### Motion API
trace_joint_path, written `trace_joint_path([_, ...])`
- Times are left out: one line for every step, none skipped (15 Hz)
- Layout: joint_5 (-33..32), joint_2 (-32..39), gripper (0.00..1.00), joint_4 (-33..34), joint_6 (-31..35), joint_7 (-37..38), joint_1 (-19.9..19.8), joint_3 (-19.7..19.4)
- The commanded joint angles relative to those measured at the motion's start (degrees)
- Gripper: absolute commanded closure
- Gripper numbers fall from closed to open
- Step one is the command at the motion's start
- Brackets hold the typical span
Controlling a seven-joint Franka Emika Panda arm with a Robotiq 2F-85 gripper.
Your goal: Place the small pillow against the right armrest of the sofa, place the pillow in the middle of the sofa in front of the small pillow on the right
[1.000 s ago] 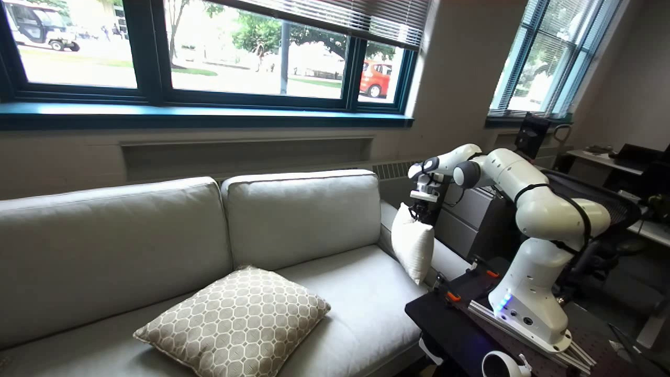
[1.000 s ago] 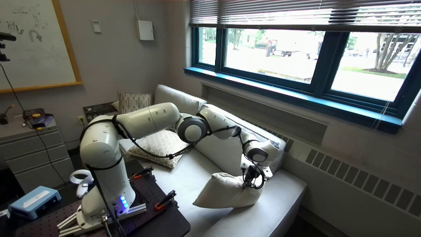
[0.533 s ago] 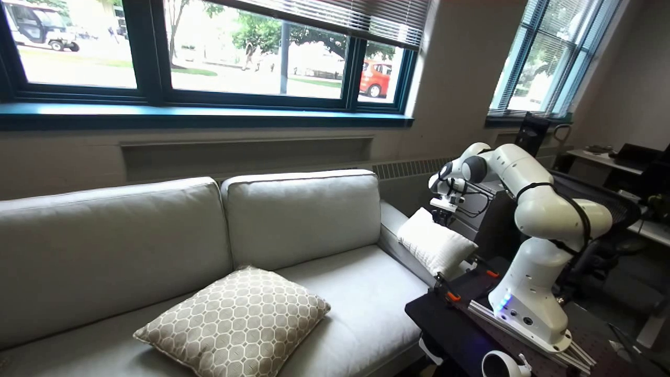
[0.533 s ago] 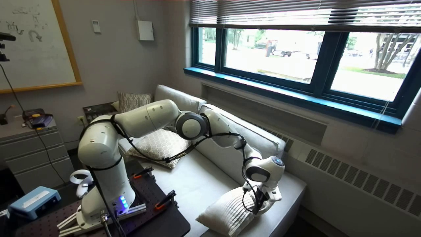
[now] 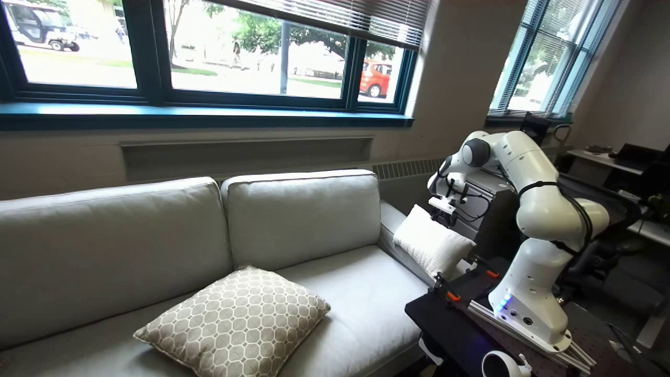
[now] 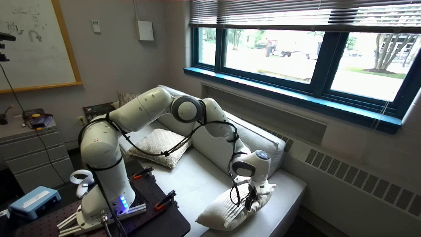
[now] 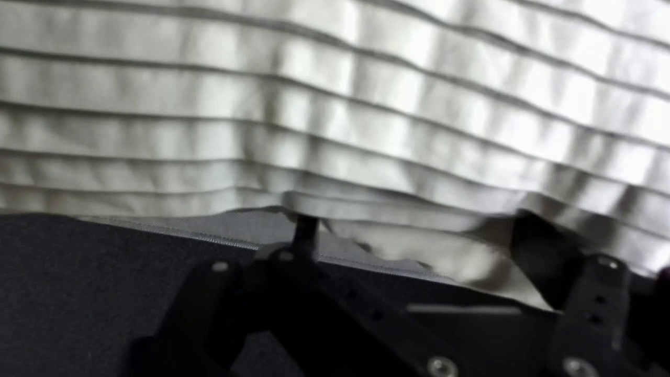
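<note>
I see the small pillow (image 5: 433,242) tilted against the right armrest (image 6: 288,192), long axis along it. My arm (image 6: 141,108) arches over, gripper (image 7: 413,221) downward, jaws apart.

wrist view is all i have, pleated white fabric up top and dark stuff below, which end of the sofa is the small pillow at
Observer: The right end: in both exterior views the small pillow, tilted, overlaps the right armrest.
Operator: ok and the pillow in the middle
Observer: The patterned middle pillow lies on the sofa, apart from the small one.
Operator: anything hard near the small one's lower corner
Observer: Yes, a clamp on the edge of the dark table; an exterior view shows a gap between it and that corner.
</note>
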Motion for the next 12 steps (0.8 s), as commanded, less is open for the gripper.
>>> trace_joint_path([-1.44,-9.82,0.0,-12.71,5.42,3.94,4.56,1.28])
trace_joint_path([-1.75,-11.35,0.0,-14.58,6.41,4.86,5.91,1.16])
trace_joint_path([-2.09,-13.15,0.0,-16.83,7.59,6.03,7.65,0.82])
trace_joint_path([-2.6,-14.55,0.0,-18.46,8.47,7.31,9.03,0.59])
trace_joint_path([-3.26,-16.11,0.0,-20.37,9.49,8.76,10.7,0.14])
trace_joint_path([-3.96,-17.46,0.0,-21.9,10.42,10.17,12.04,-0.16])
trace_joint_path([-4.75,-18.95,0.0,-23.47,11.27,11.61,13.33,-0.49])
trace_joint_path([-5.62,-20.27,0.0,-24.88,12.12,13.17,14.63,-0.86])
trace_joint_path([-6.65,-21.47,0.0,-26.14,12.69,14.71,15.91,-1.44])
trace_joint_path([-7.64,-22.43,0.0,-27.11,13.16,16.03,16.84,-1.77])
trace_joint_path([-8.41,-23.21,0.0,-27.82,13.5,17.08,17.46,-1.82])
trace_joint_path([-9.14,-24.02,0.0,-28.48,13.73,17.82,17.85,-1.69])
